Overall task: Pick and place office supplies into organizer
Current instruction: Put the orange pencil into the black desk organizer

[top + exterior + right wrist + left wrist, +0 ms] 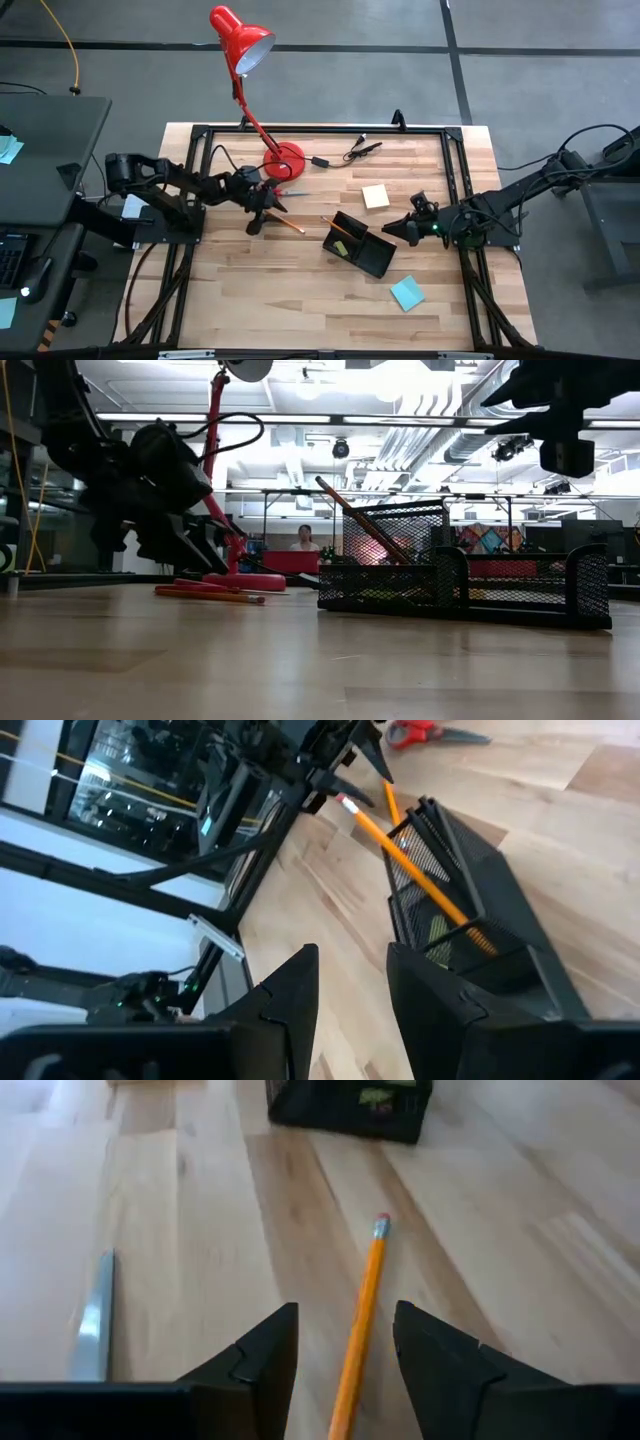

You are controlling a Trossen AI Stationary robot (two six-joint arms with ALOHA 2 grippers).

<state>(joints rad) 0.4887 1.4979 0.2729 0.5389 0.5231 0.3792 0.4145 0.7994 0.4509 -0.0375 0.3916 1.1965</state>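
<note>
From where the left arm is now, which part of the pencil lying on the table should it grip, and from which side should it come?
Probably the bare shaft, well back from the eraser end. The pencil lies flat on the wooden table and runs lengthwise between the open fingers of the left gripper, its eraser pointing toward the organizer. Coming straight down from above, with one finger on each long side, suits a thin round shaft best.
</note>
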